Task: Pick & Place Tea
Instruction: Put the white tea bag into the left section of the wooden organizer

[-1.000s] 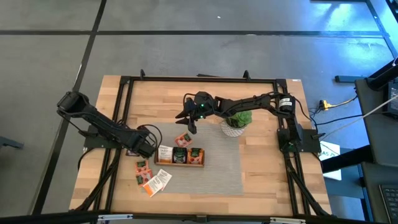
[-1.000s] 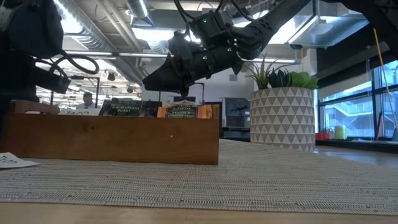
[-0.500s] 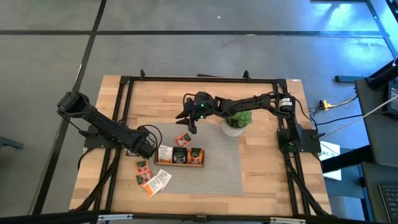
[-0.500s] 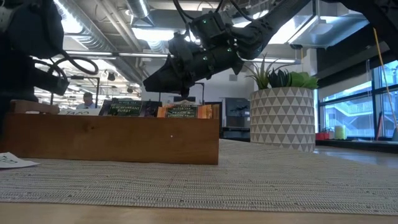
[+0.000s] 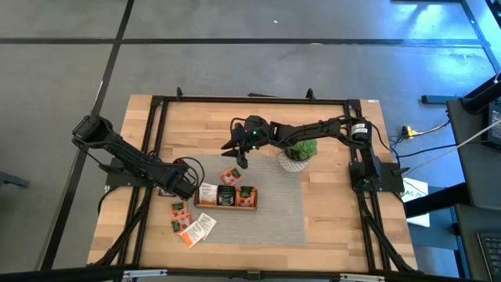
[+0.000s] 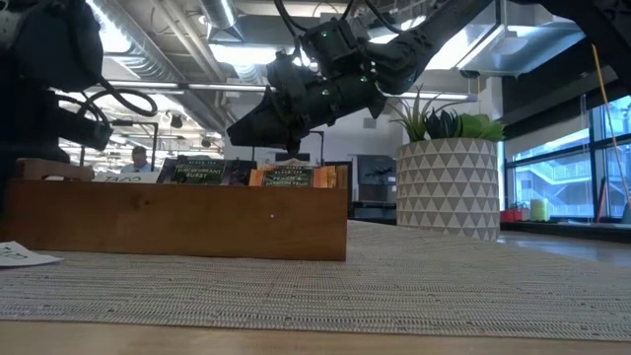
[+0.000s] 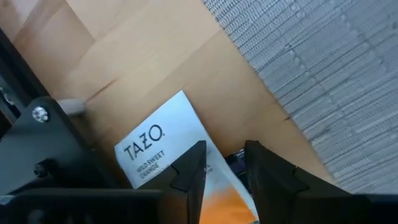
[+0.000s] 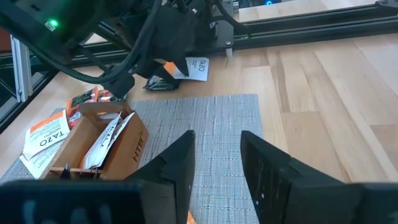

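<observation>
While the left gripper [image 5: 190, 186] sits low on the wood just off the left end of the wooden tray [image 5: 226, 205], its wrist camera looks straight down on a white-and-orange tea bag [image 7: 155, 146] lying flat on the bare table [image 5: 329, 219], right next to the edge of the grey mat [image 5: 274, 215]. Its fingers [image 7: 189, 171] are a little apart with a narrow gap. You can see the bag through that gap, so as far as I can tell it's loose and not pinching anything.

The right gripper [image 5: 237, 157] reaches in from the right, passing over the potted plant [image 5: 297, 150], and hangs in the air behind the tray. From table level it's clearly up above the tray, not touching it. Its fingers [image 8: 177, 165] are spread and there's only mat showing between them, so it's carrying nothing.

Tea is all over the place:
- the tray's three slots each have bags standing in them: white at the left end, dark in the middle, orange-ish at the right
- one red-orange bag lies on the table just behind the tray, more or less under the right gripper
- a small scatter of loose bags [image 5: 190, 223] lies in front of the tray's left end, some on wood, some at the mat's edge

The plant in its white patterned pot [image 6: 449, 187] stands at the mat's back corner, to the right of the tray and well clear of it.
</observation>
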Tool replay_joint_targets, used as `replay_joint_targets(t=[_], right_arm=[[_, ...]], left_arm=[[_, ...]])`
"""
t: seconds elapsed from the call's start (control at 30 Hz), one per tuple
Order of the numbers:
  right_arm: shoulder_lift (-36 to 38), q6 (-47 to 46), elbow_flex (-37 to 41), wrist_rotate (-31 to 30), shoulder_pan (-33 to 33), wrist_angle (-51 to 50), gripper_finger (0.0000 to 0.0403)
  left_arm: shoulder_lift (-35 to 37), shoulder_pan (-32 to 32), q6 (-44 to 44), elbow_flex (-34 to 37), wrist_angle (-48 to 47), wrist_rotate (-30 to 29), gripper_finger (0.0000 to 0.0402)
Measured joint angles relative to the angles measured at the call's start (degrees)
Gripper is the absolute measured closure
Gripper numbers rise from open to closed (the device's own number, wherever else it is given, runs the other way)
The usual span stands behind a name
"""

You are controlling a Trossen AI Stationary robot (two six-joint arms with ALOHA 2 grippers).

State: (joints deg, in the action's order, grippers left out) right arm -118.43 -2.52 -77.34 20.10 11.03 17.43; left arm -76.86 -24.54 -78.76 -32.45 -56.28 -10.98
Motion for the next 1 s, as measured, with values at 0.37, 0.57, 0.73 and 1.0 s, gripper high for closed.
replay_joint_targets(t=[0.37, 0.57, 0.73, 1.0], right_arm=[[0.0, 0.0, 0.0, 0.0, 0.0, -0.2, 0.0273], [0.0, 0.1, 0.0, 0.0, 0.0, -0.2, 0.0273], [0.0, 0.0, 0.0, 0.0, 0.0, -0.2, 0.0272], [0.0, 0.0, 0.0, 0.0, 0.0, -0.5, 0.0273]], left_arm=[[0.0, 0.0, 2.0, 0.0, 1.7, -1.3, 0.0236], [0.0, 1.3, 2.4, 0.0, -0.7, -0.7, 0.0238], [0.0, 1.4, 1.9, 0.0, -1.2, 0.5, 0.0238], [-0.3, 1.4, 1.0, 0.0, -1.4, 0.5, 0.0237]])
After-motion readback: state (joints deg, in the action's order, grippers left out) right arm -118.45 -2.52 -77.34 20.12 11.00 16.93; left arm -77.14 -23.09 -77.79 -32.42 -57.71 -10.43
